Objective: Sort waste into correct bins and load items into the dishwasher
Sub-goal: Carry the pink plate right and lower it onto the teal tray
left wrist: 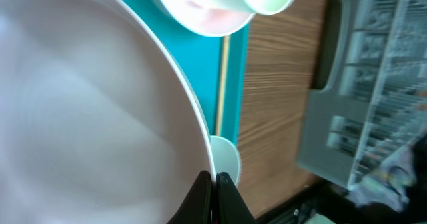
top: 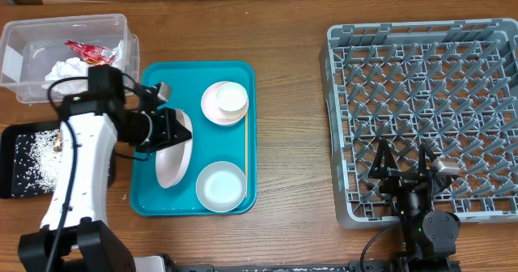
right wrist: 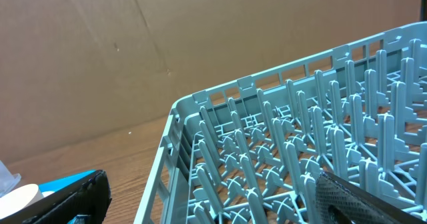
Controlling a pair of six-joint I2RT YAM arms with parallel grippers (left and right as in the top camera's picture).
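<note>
Above teal tray (top: 243, 82), left jaws clamped on pink plate (top: 170, 168) rim; right jaws wide apart.

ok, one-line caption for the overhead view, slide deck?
Left gripper holds the pink plate tilted on edge over the teal tray; right gripper sits open over the dish rack.

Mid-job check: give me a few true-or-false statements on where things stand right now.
1. The left fingers pinch the pink plate by its rim. True.
2. The bowl is already in the dish rack. False: it sits on the teal tray.
3. The red wrapper lies in the clear tub. True.
4. The white cup stands on the bare table. False: it sits on the saucer.
5. The right fingers hold the chopstick. False: they are open above the dish rack; the chopstick lies on the teal tray.
</note>
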